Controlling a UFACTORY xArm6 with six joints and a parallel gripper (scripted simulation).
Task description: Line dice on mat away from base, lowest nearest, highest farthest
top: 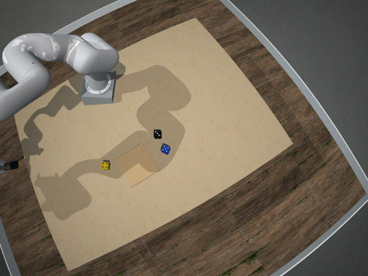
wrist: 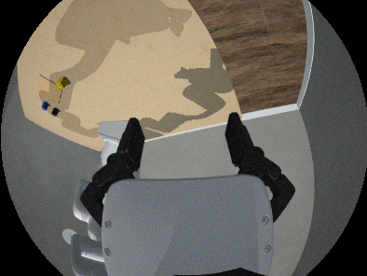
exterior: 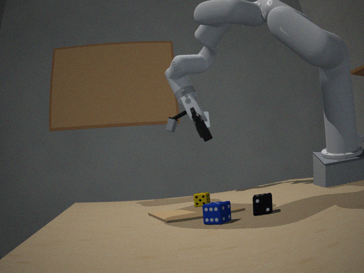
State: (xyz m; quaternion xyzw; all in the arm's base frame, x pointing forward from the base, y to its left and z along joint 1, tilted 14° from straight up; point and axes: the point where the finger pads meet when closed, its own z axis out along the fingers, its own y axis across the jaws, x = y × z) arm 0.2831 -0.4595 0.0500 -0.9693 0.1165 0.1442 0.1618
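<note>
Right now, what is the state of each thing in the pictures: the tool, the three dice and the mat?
Tool: open, holds nothing, high above the table edge.
Yellow die: flat on the table, off the mat.
Blue die: flat on the table, beside the mat, not on it.
Black die: flat on the table, off the mat.
Mat: flat, no die on it.

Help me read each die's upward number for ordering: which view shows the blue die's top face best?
The top view: the blue die shows its upward face, apparently five dots. The exterior view shows mostly its side faces. In the wrist view it is a tiny speck, unreadable.
</note>
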